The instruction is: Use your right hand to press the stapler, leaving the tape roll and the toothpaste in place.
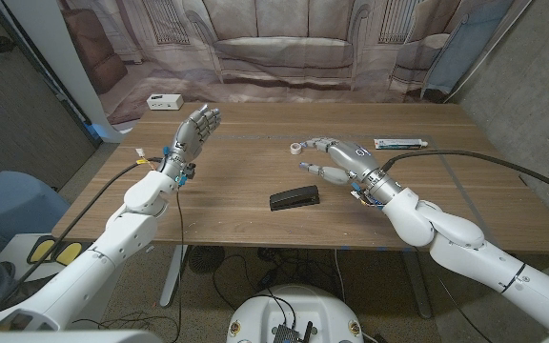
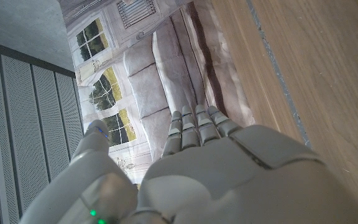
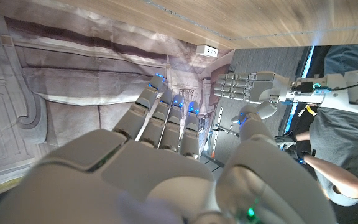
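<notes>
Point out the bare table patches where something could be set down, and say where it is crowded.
Bare wood lies between the left hand and the stapler, and along the near edge left of the stapler. Crowded: the right side, where the right hand sits among the stapler, the tape roll and the toothpaste.

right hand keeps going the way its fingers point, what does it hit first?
Nothing on the table: the right hand points left across the table with its fingertips well above the height of the tape roll. It would pass over.
</notes>
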You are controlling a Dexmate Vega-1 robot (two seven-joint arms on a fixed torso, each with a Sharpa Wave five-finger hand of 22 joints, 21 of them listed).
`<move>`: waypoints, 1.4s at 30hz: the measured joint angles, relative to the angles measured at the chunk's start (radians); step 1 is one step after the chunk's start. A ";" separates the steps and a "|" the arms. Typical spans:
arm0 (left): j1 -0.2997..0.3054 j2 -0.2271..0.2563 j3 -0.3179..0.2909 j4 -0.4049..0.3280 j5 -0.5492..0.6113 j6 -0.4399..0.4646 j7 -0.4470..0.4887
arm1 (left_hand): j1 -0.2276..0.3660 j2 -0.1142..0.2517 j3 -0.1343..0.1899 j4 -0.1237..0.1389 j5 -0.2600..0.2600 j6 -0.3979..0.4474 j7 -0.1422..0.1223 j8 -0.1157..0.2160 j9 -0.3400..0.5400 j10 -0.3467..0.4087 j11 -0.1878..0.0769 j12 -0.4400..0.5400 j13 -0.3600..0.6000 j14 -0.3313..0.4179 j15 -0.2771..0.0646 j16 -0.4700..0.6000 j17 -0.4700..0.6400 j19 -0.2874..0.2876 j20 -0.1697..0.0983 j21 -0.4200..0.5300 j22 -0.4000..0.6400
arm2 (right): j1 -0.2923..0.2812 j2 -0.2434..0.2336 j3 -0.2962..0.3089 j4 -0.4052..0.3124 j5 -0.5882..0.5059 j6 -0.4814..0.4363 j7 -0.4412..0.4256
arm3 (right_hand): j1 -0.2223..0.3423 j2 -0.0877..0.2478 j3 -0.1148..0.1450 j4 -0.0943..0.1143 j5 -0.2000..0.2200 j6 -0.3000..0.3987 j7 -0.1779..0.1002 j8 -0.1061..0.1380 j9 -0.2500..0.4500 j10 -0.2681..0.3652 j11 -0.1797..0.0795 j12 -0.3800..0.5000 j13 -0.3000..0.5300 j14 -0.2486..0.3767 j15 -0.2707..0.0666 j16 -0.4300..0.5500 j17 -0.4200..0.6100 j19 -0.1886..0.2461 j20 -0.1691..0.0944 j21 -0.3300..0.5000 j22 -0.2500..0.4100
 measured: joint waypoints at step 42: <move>-0.040 -0.002 0.023 0.001 0.029 0.025 0.009 | 0.005 0.005 0.000 0.000 0.000 0.005 0.005 0.000 0.000 0.005 0.005 0.000 0.000 0.000 0.000 0.000 0.000 0.000 0.000 0.000 0.000 | -0.020 0.122 0.072 0.089 0.313 0.106 -0.084 | 0.005 0.005 -0.004 0.004 0.000 -0.012 0.032 0.000 0.005 -0.009 0.052 0.000 0.005 -0.019 0.031 0.000 0.005 0.038 0.005 0.005 0.000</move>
